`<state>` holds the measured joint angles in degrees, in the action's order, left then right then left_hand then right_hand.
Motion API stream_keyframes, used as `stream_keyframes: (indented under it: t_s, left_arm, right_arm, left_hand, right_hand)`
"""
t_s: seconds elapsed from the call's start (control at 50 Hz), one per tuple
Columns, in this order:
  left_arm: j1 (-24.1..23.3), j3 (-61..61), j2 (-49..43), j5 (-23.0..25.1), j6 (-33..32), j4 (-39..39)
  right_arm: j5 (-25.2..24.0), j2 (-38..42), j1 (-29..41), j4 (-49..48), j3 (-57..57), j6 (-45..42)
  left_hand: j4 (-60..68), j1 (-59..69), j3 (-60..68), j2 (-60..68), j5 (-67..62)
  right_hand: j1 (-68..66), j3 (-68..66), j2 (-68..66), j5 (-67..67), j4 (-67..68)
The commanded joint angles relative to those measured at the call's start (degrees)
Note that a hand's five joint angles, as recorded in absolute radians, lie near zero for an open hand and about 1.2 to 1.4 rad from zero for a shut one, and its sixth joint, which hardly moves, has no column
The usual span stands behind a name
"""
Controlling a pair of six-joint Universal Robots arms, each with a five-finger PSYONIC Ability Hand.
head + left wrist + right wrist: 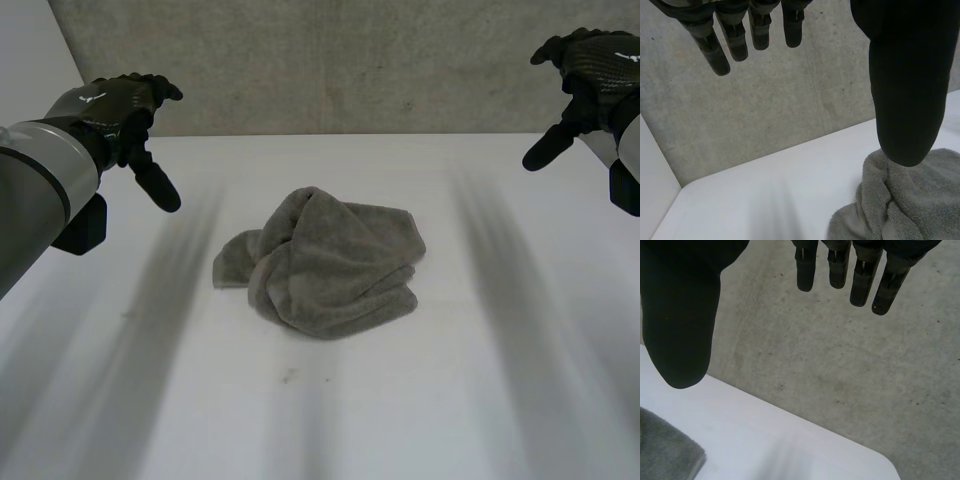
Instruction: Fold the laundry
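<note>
Towel [325, 265]: grey terry, crumpled in one heap around the middle of the white table [500, 400], between the two hands, touching neither. Not folded. The bulk is bunched and rolled over itself on the right and near side. A thinner flap lies flat on the table, sticking out to the left.

Left hand [112, 105]: raised off the table at far left, well apart from the towel, on the end of the grey left arm [30, 190]. In the left wrist view the fingers [712, 47] are straight and slightly spread, and the thumb [907, 90] is straight and held wide of them. Hand is open, gripping nothing. In that view the towel heap sits on the table just past the thumb tip, not in contact.

Right hand [595, 65]: raised at far right, also well apart from the towel. In the right wrist view its fingers [862, 280] are straight and side by side, with its thumb [682, 325] straight and set apart. Hand is open, nothing in it. One corner of the towel lies on the table beyond the thumb.

Grey concrete wall [350, 60] runs along the table's far edge, behind both hands.
</note>
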<state>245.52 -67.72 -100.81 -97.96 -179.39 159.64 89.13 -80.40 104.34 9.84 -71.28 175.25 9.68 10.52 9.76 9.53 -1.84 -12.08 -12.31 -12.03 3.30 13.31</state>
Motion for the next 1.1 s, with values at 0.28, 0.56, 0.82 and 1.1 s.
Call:
stream_keyframes:
  t_s: [0.28,0.56,0.82,1.1]
  left_arm:
    - [2.60,-1.02,-10.09,1.27,-0.96,9.10]
    - [4.88,-1.45,-19.16,4.71,-4.03,13.94]
    - [5.67,-2.25,-18.54,4.88,-5.09,14.73]
    - [5.67,-3.12,-18.98,5.23,-5.01,14.82]
  right_arm:
    - [-13.99,13.08,17.12,5.80,-2.98,-17.48]
    - [-9.25,31.34,26.43,-9.40,5.62,-3.96]
    - [-1.24,42.52,28.99,-10.55,16.00,-7.29]
    - [-7.66,17.30,28.28,-9.67,16.88,-9.13]
  left_hand:
    - [1.88,1.04,1.80,2.03,0.28]
    - [2.72,1.88,2.64,2.87,-0.56]
    - [2.56,1.71,2.47,2.70,-0.39]
    - [1.88,1.04,1.80,2.03,0.28]
  right_hand:
    - [2.08,2.31,2.03,-3.30,-3.31]
    - [2.08,2.31,2.03,-3.30,-3.31]
    - [-52.84,-52.60,-52.89,51.62,51.61]
    - [-67.92,-67.69,-67.97,66.70,66.69]
